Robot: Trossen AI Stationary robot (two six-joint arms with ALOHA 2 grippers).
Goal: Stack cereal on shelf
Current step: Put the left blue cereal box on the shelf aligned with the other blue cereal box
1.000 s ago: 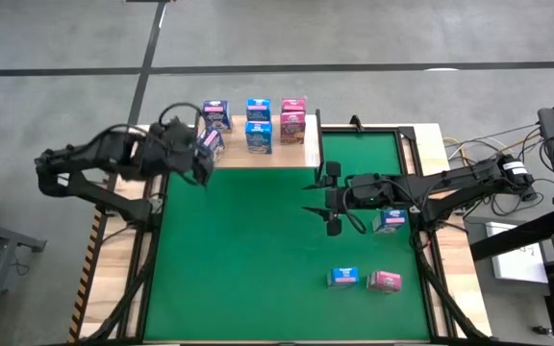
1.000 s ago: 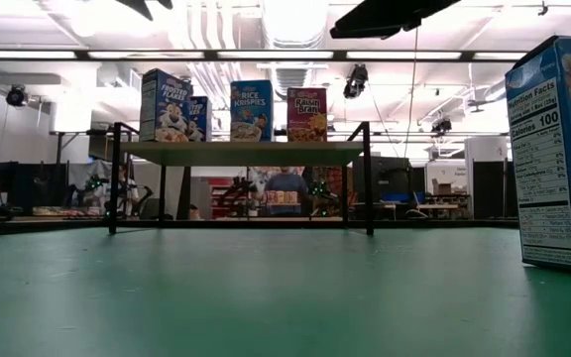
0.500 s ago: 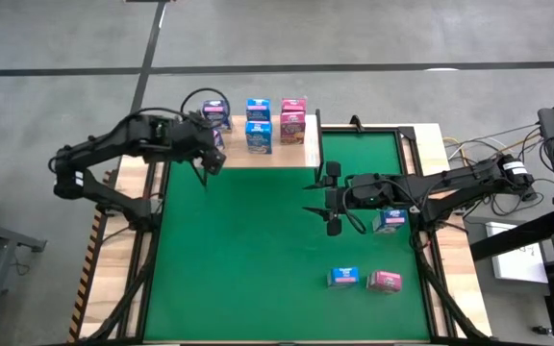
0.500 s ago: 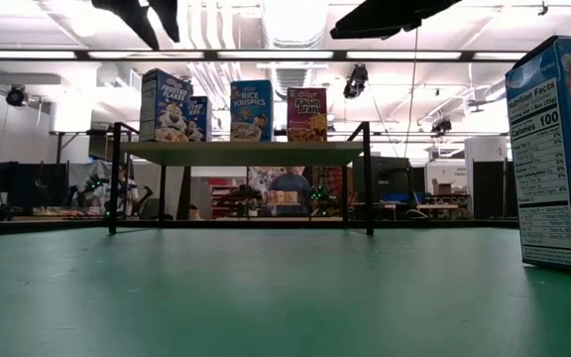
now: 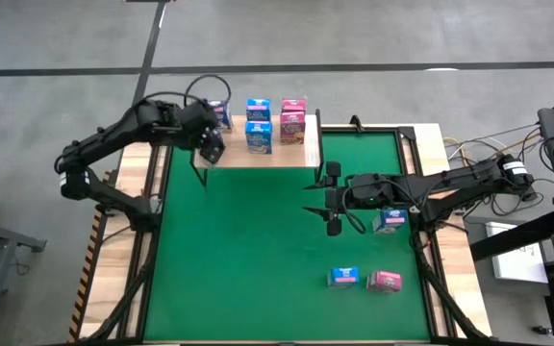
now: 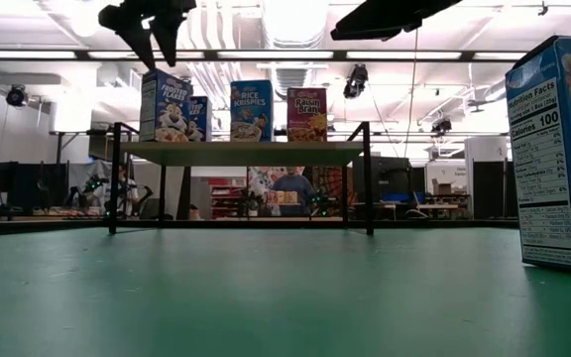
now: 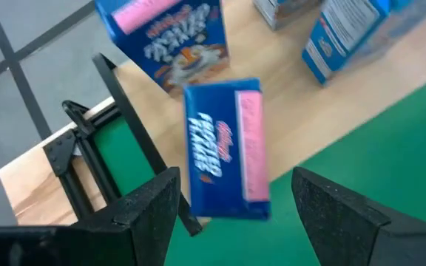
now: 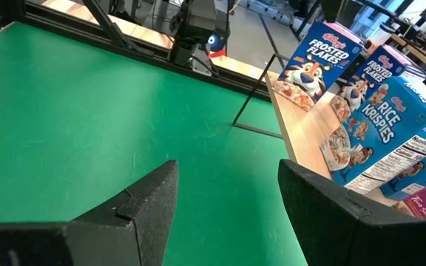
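The shelf (image 5: pixel 296 154) stands along the mat's far edge with several cereal boxes upright on it. A blue Frosted Flakes box (image 7: pixel 224 148) stands on its bottom at the shelf's left end (image 6: pixel 164 104), with a second one (image 7: pixel 172 33) behind it. My left gripper (image 6: pixel 155 50) hangs open just above that front box, pointing steeply down, fingers either side of its top (image 7: pixel 235 177). My right gripper (image 5: pixel 333 197) hovers open over the green mat, right of the middle. Loose cereal boxes (image 5: pixel 342 278) (image 5: pixel 384 281) lie on the mat at the near right.
Rice Krispies boxes (image 5: pixel 258 137) and pink Raisin Bran boxes (image 5: pixel 293 127) fill the shelf's middle and right. Another box (image 5: pixel 390 221) sits under my right arm, and the blue one at the mat's near right looms at the right of the low view (image 6: pixel 561 154). Bare green mat (image 5: pixel 248 259) spreads left and centre.
My left arm has shifted slightly at the shelf's left end. Its gripper has come down and tipped more steeply over the front Frosted Flakes box, staying open. The boxes have kept their places.
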